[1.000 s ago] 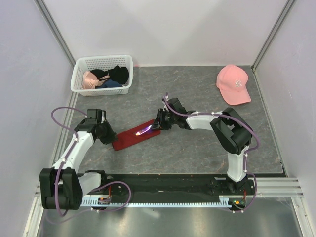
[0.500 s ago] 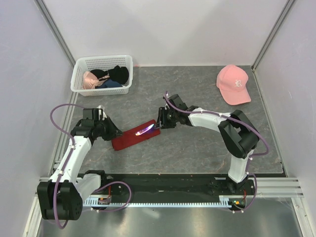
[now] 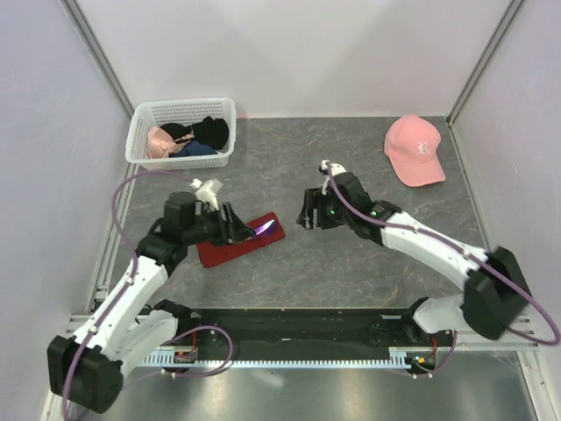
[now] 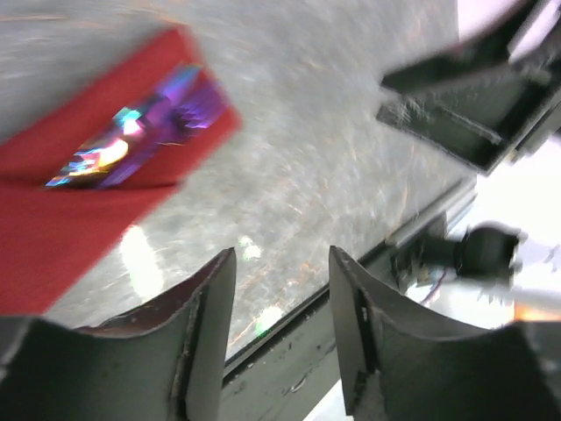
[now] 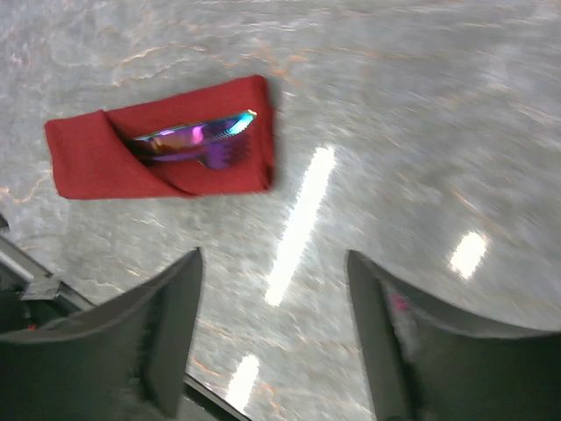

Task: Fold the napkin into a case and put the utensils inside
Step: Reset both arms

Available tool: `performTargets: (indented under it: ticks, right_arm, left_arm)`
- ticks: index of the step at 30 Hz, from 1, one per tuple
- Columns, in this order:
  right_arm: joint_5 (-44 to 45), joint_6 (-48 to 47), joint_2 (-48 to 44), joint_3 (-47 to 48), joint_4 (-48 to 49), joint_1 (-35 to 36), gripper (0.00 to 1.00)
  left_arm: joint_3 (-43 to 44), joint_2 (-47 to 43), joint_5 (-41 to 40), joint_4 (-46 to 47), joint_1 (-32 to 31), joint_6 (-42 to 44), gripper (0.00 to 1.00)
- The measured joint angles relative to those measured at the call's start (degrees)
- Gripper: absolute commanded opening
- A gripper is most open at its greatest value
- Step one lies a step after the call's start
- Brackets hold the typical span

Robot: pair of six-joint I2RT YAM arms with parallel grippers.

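The task looks almost done: the case (image 5: 83, 162) lies folded with the utensils (image 5: 195, 139) tucked inside, ahead of the right gripper (image 5: 273, 289) and left gripper (image 4: 280, 289), both with jaws apart and empty.

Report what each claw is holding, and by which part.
Nothing. The left claw and right claw both stand open and empty; the dark red folded cloth case, iridescent metal utensils tucked inside, lies free.
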Motion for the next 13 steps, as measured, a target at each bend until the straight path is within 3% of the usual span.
performTargets:
  ticks: [5, 7, 10, 13]
  right_arm:
    - [6.1, 1.0, -17.1, -12.8, 0.7, 0.0, 0.98]
    - [8.6, 2.0, -24.6, -17.3, 0.3, 0.0, 0.98]
    - [10.4, 3.5, -31.4, -21.3, 0.5, 0.0, 0.98]
    - [10.6, 5.6, -35.2, -25.4, 2.2, 0.0, 0.98]
  left_arm:
    - [0.0, -0.3, -6.0, 5.6, -18.9, -0.6, 0.66]
    - [0.1, 0.5, -8.8, 7.4, -24.7, -0.8, 0.66]
    - [0.1, 1.0, -11.4, 10.2, -29.4, -1.2, 0.66]
    - [-0.9, 1.1, -12.3, 14.1, -30.4, -1.8, 0.66]
